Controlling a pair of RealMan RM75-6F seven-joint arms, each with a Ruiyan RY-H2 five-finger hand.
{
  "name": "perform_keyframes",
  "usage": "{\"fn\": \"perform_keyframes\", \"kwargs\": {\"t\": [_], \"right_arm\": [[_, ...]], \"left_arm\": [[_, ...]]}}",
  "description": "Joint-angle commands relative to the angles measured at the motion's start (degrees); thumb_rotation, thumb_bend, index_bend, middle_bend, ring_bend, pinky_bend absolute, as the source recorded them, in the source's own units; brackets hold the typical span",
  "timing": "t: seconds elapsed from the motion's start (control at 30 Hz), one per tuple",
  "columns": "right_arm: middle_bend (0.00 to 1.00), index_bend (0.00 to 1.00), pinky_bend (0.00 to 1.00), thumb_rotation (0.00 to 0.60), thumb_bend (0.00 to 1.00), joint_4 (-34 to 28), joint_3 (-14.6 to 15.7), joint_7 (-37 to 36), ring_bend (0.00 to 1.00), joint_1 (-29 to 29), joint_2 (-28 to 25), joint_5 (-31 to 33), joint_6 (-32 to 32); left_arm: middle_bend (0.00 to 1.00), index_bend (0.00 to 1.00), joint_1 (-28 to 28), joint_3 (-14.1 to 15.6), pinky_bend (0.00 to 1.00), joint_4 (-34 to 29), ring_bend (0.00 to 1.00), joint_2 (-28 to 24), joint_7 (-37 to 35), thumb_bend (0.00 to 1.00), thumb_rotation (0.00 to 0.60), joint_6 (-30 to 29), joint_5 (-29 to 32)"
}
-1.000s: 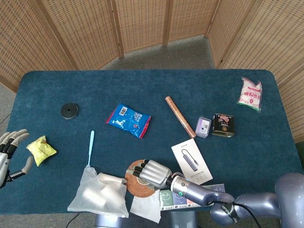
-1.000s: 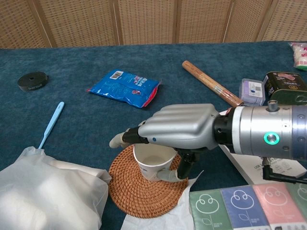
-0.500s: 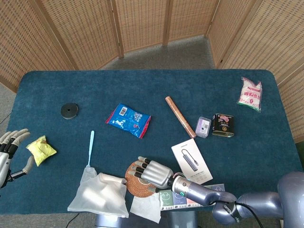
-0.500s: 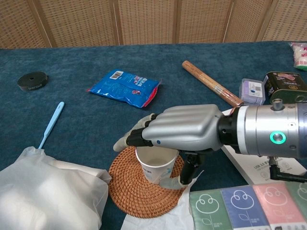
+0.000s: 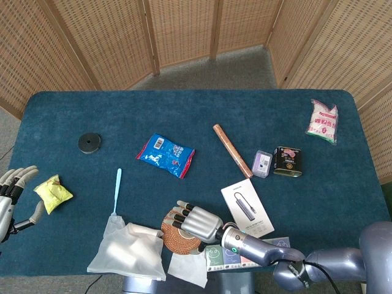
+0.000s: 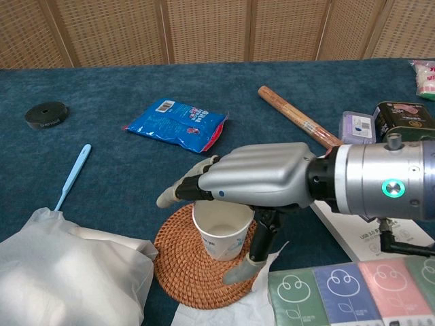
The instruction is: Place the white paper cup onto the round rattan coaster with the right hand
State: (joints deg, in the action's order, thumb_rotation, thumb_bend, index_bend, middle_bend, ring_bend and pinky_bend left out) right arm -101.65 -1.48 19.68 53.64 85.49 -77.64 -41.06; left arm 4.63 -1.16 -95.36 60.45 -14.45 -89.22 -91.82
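The cup (image 6: 222, 230) is seen upright on the coaster (image 6: 197, 265). The right hand (image 6: 255, 182) is spread above the rim, fingers apart, nothing gripped. The left hand (image 5: 13, 197) is held loosely spread at table's edge, beside a yellow packet (image 5: 52, 191).

table (image 5: 202, 116): blue cloth | rattan coaster (image 6: 197, 261) under right hand (image 6: 255, 178) | white bag (image 6: 68, 275) left of hand | blue packet (image 6: 177, 123), brown roll (image 6: 299, 119) beyond it | white box (image 5: 247, 207), booklets (image 6: 353, 288) by wrist
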Motion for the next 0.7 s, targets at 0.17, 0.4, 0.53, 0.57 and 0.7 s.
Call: {"fn": "perform_keyframes", "kwargs": {"t": [0.17, 0.4, 0.53, 0.57, 0.7], "right_arm": [[0.01, 0.0, 0.0, 0.383, 0.22, -0.7, -1.7, -3.4, 0.0, -0.8, -0.7, 1.5, -1.5], [0.01, 0.0, 0.0, 0.372, 0.22, -1.9, -4.2, -9.3, 0.0, -1.6, -3.2, 3.2, -2.5], [0.01, 0.0, 0.0, 0.374, 0.23, -1.3, -6.4, -13.6, 0.0, -3.0, -4.6, 4.5, -5.1], [0.01, 0.0, 0.0, 0.377, 0.23, -1.0, -7.1, -14.9, 0.0, -3.6, -5.1, 5.0, -5.9], [0.01, 0.0, 0.0, 0.516, 0.24, 0.2, -8.8, -19.0, 0.0, -5.5, -7.0, 6.6, -8.3]], "left_arm": [[0.13, 0.1, -0.2, 0.0, 0.03, 0.2, 0.12, -0.1, -0.3, 0.48, 0.222, -0.5, 0.0], [0.13, 0.09, -0.4, 0.0, 0.03, 0.3, 0.12, 0.0, -0.5, 0.48, 0.223, -0.5, 0.1], [0.13, 0.08, -0.5, 0.0, 0.03, 0.3, 0.12, -0.1, -0.4, 0.48, 0.221, -0.7, 0.1], [0.13, 0.08, -0.5, 0.0, 0.03, 0.3, 0.12, -0.1, -0.4, 0.48, 0.221, -0.7, 0.2], [0.13, 0.08, -0.6, 0.1, 0.03, 0.4, 0.12, 0.2, -0.7, 0.48, 0.22, -0.9, 0.1]]}}
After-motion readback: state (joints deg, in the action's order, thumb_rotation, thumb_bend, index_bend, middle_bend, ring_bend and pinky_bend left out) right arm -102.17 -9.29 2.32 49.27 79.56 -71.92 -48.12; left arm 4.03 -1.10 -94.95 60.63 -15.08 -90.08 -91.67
